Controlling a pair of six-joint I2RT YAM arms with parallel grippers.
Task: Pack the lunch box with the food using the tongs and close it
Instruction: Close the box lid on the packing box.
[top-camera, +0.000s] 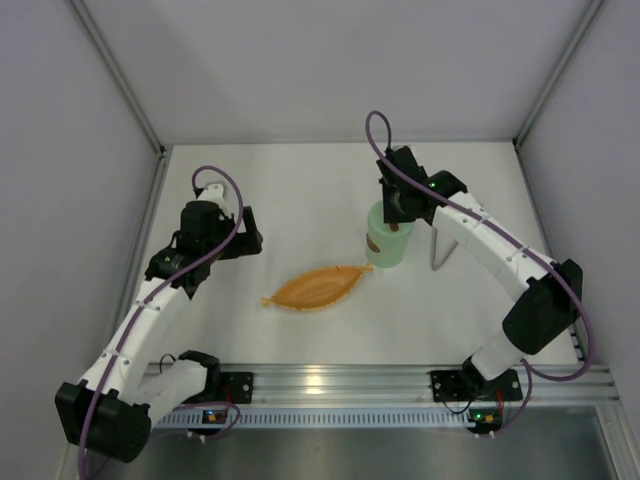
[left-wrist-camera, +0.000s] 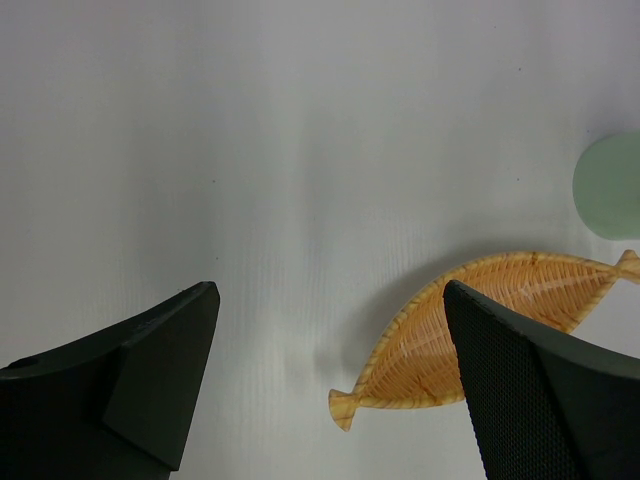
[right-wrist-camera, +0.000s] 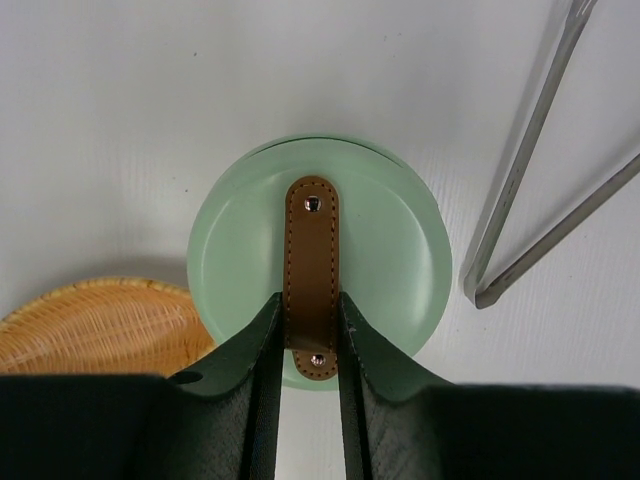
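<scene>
My right pincer (right-wrist-camera: 310, 300) is clenched on the brown handle (right-wrist-camera: 312, 250) of the green lid (right-wrist-camera: 390, 250), one finger on each side of the strap. The lid sits squarely over the lunch box (top-camera: 385, 250). A thin sliver of rim shows at the lid's far edge, so I cannot tell whether it is pressed fully home or only resting on top. The tongs (right-wrist-camera: 480, 288) lie flat on the table (top-camera: 300, 200) just to the right of the lunch box, touching nothing. The orange dish (top-camera: 315, 287) lies to the left of the lunch box and nearer my bases, its tail almost at the box's foot, and it looks bare. I see no food anywhere, so I judge the pieces are already inside, though the lid hides the proof. My left pincer (left-wrist-camera: 330, 300) hangs released, well to the left of the lunch box beyond the dish, holding nothing. The packing looks done. What remains, as I read it, is to settle the lid firmly, let go of the handle and lift clear.
</scene>
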